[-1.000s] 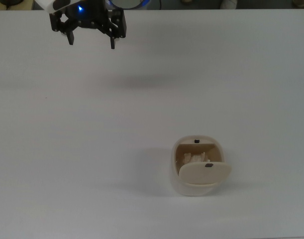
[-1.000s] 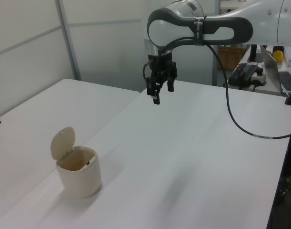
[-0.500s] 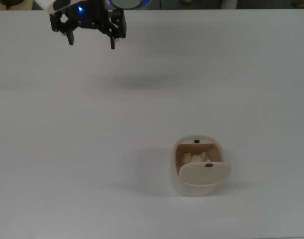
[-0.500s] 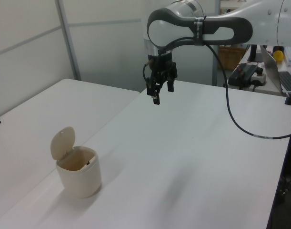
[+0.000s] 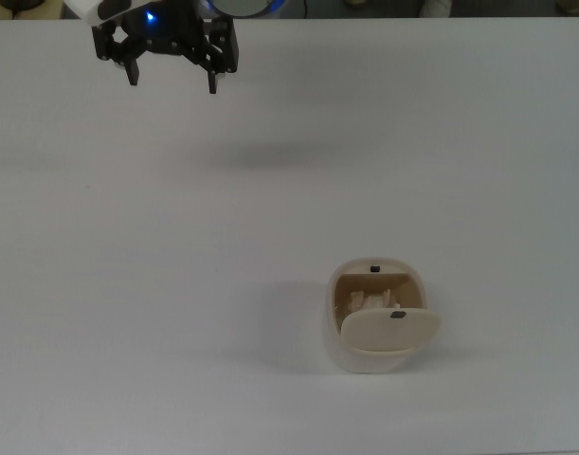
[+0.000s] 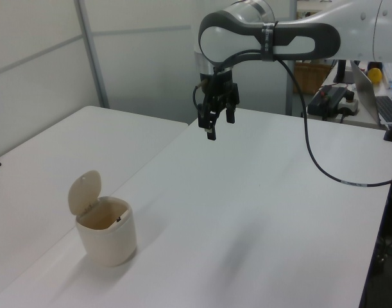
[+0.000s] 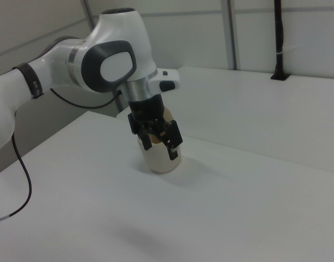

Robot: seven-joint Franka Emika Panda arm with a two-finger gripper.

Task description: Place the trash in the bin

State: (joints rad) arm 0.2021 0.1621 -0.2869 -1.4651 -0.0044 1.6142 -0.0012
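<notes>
I see one white table (image 5: 128, 284) under gripper. One cream bin (image 5: 374, 355), flap lid raised, well apart from gripper (image 5: 172, 78), toward top view's lower right. One crumpled white trash (image 5: 370, 300) wad inside bin. Gripper fingers spread wide, empty, hanging above table.

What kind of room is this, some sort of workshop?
Probably a robotics lab or office: a robot arm hangs over a plain white table holding one small bin, with a laptop on a desk behind.
</notes>
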